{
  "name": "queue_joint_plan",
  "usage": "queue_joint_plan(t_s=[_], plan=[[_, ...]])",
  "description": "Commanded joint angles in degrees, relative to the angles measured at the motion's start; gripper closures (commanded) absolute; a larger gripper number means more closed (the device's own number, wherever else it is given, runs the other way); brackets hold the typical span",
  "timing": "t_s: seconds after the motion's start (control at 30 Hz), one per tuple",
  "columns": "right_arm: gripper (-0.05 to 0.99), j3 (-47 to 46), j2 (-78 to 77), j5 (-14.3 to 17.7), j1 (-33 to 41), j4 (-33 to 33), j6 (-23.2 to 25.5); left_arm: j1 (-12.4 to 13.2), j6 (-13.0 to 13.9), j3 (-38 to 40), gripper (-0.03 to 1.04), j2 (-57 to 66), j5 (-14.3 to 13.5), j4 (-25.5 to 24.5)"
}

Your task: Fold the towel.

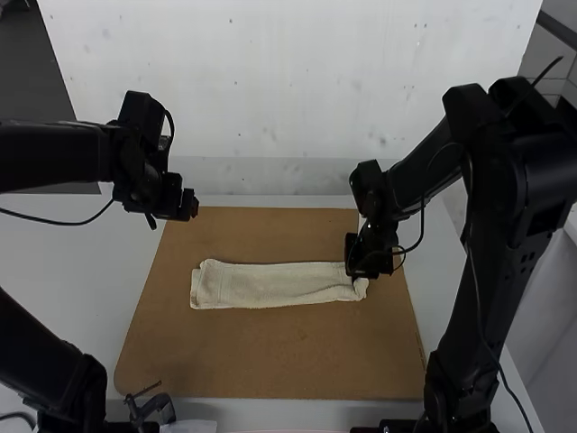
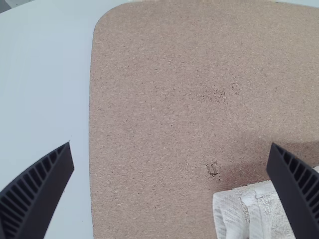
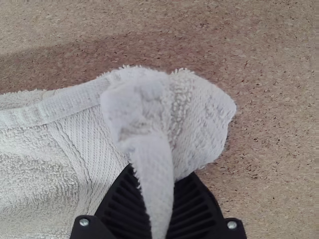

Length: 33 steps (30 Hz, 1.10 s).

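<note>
On the terry towel, the right gripper, fingers pinching one bunched end, should fold inward low and level, the left gripper spread wide.

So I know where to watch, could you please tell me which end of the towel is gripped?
The bunched end at the high view's right, pinched by the right gripper; the other end lies ungripped.

No words, labels, brands, numbers or signs can be read.
</note>
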Motion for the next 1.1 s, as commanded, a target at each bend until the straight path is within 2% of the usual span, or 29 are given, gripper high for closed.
queue_joint_plan(t_s=[0.0, 0.27, 0.57, 0.7, 0.9, 1.07], plan=[[0.91, 0.19, -2.20, 4.62, -6.00, -1.09, -2.13, 0.56, 0.37, -1.25, 0.00, -2.09, 0.43, 0.96], [0.91, 0.10, -7.13, 4.53, -17.78, -1.18, -10.92, 0.74, 0.29, -1.78, 0.00, -2.97, 0.43, 1.04], [0.91, 1.33, -5.90, 4.44, -32.72, -0.04, -21.03, 0.74, 0.29, -2.48, 0.00, -3.32, 0.43, 2.36], [0.91, 3.71, -4.31, 4.44, -37.20, 0.14, -23.66, 0.83, 0.37, -2.48, 0.00, -3.41, 0.43, 3.24], [0.91, 6.61, -3.70, 4.36, -38.87, -1.88, -24.45, 0.91, 0.37, -2.48, 0.00, -3.23, 0.52, 4.30], [0.91, 6.34, -7.30, 4.44, -31.58, -5.22, -20.59, 1.27, 0.73, -2.48, 0.00, -2.97, 0.61, 6.14]])
